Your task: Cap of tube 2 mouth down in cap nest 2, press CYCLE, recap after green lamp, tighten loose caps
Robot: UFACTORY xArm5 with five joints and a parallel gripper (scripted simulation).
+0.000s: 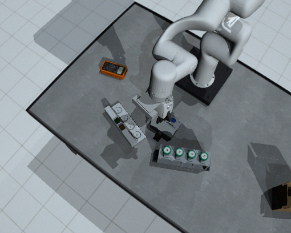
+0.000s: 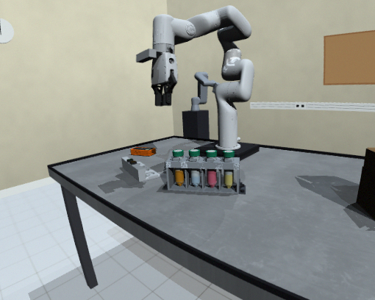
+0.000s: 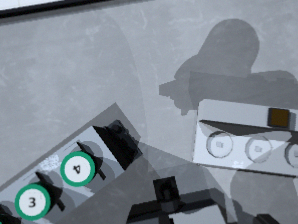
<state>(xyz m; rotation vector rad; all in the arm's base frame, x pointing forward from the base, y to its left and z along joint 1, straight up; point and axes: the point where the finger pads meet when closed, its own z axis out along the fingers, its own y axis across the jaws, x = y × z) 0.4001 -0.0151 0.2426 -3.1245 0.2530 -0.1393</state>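
Standing at near edge of surface (image 2: pixel 281 228), decapping station (image 1: pixel 183 163) is keeping all four green caps on; tube 2 cap (image 1: pixel 179 152) is untouched. Hovering high beyond over key housing (image 1: pixel 167 129), pincer (image 2: pixel 163 96) is half-parted, gripping nothing. Step 1 is pending; next move needs descent onto that cap.

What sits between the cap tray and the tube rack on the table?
In the top view, the key housing lies between the cap tray and the tube rack, nearer the arm's base; the gripper hangs high above it, holding nothing.

a lab bench: capped sample tubes (image 2: pixel 202 178) in a rack, multimeter (image 1: pixel 113 69)
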